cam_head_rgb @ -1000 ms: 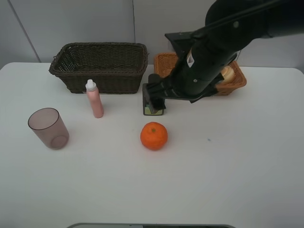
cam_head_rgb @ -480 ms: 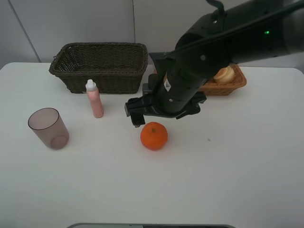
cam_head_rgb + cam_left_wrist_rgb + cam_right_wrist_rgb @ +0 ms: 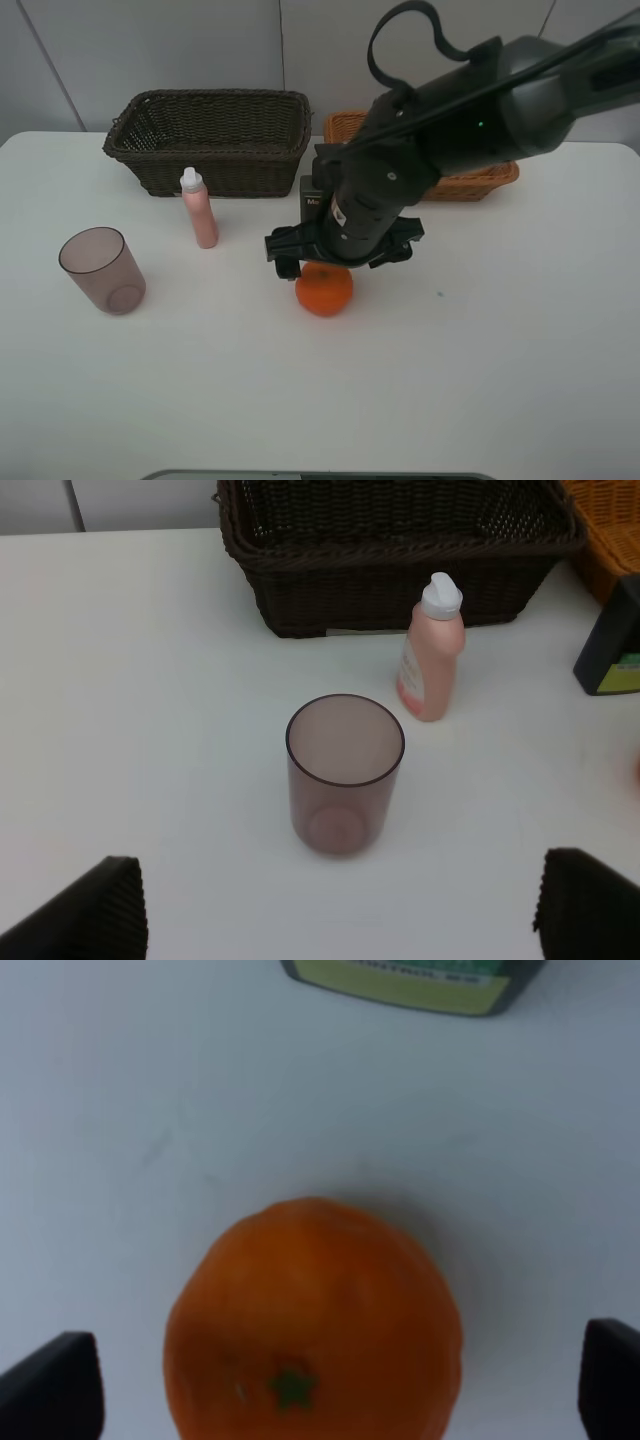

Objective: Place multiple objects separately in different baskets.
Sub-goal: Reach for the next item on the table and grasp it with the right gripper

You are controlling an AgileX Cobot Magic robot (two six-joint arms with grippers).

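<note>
well, right jaws r wide open w/ the orange (image 3: 312, 1320) between them. if 1 side hits 1st, it could roll n bump the dark green bottle (image 3: 420, 975).

Black arm (image 3: 450, 110), looped cable (image 3: 372, 48), green light (image 3: 480, 125)

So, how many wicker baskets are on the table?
2. The dark brown basket stands at the back left of the table. The orange-tan basket is just right of it, mostly covered by the right arm. No other basket shows.
</note>
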